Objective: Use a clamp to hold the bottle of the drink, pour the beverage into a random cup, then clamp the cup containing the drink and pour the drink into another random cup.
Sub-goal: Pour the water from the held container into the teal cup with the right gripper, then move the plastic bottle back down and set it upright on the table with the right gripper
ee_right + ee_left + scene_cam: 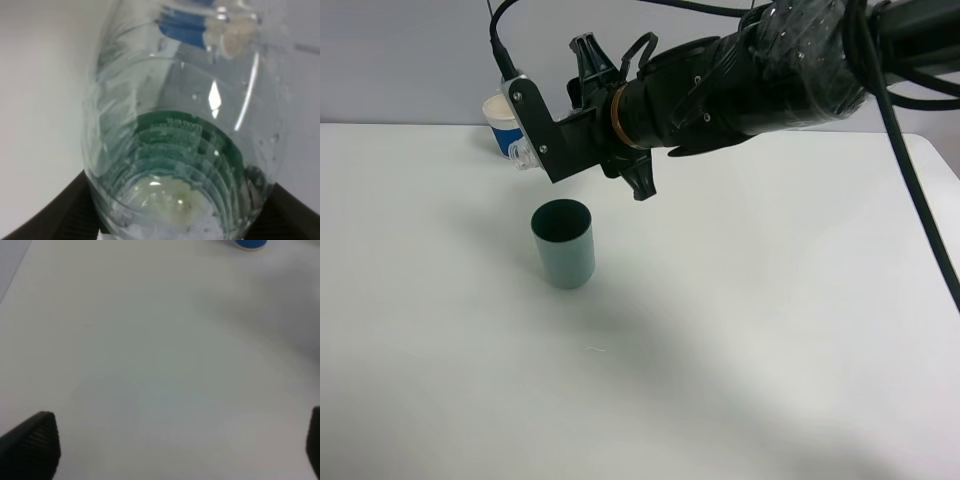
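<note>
My right gripper (570,135) reaches across to the left of the table, well above it, and is shut on a clear plastic bottle (185,125). The bottle fills the right wrist view, with black fingers (75,210) on both sides of it. In the high view only a clear bit of the bottle (523,153) shows past the arm. A dark green cup (563,243) stands upright just below and in front of the gripper, and the bottle has a green label. A white and blue cup (503,124) stands behind. My left gripper (180,450) is open and empty over bare table.
The white table (770,330) ends at the grey back wall. The right arm (750,70) and its cables span the upper right of the high view. The blue cup's base (251,244) shows at the far edge of the left wrist view.
</note>
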Controlling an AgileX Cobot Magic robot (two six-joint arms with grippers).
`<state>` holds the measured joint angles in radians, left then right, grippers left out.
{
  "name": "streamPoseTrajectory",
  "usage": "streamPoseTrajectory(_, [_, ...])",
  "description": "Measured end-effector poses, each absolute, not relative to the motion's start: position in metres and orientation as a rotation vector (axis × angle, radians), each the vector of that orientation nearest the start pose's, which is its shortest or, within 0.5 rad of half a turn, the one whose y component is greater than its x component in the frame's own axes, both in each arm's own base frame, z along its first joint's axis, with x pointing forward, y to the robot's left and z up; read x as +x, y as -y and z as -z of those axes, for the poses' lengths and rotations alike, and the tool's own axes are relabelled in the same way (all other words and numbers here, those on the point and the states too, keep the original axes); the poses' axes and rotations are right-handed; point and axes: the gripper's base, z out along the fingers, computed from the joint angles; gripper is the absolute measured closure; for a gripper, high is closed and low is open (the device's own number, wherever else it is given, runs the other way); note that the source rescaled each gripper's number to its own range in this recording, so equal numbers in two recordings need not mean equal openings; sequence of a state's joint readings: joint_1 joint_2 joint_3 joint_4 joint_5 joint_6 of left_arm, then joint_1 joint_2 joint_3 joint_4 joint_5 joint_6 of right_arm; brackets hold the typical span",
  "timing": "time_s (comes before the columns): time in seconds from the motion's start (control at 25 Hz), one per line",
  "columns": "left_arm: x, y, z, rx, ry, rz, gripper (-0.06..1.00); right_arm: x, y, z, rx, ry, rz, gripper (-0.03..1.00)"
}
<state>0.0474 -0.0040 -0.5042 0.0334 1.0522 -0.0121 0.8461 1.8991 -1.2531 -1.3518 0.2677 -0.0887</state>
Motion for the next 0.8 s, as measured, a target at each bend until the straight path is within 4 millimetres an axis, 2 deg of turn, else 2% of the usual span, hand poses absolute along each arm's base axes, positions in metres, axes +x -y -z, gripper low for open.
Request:
streamPoseTrajectory(0.24, [-0.006, -0.002, -0.279, -0.062, -2.027, -0.062, -0.05, 0.299, -0.297, -0.208, -1.647, -1.526, 0.306, 0.97])
streamPoseTrajectory(0.4, [-0.006, -0.002, -0.279, -0.062, -2.027, -0.062, -0.05, 0.311, -0.282, -0.205, -1.401, -1.785, 0.161, 0.97])
streamPoseTrajectory(0.56, [-0.006, -0.002, -0.279, -0.062, -2.027, -0.062, -0.05, 0.321, -0.266, -0.210, -1.192, -1.948, 0.056, 0.97])
streamPoseTrajectory(0.8, [-0.006, -0.002, -0.279, -0.062, -2.027, -0.062, -0.05, 0.331, -0.245, -0.225, -0.900, -2.090, -0.104, 0.97])
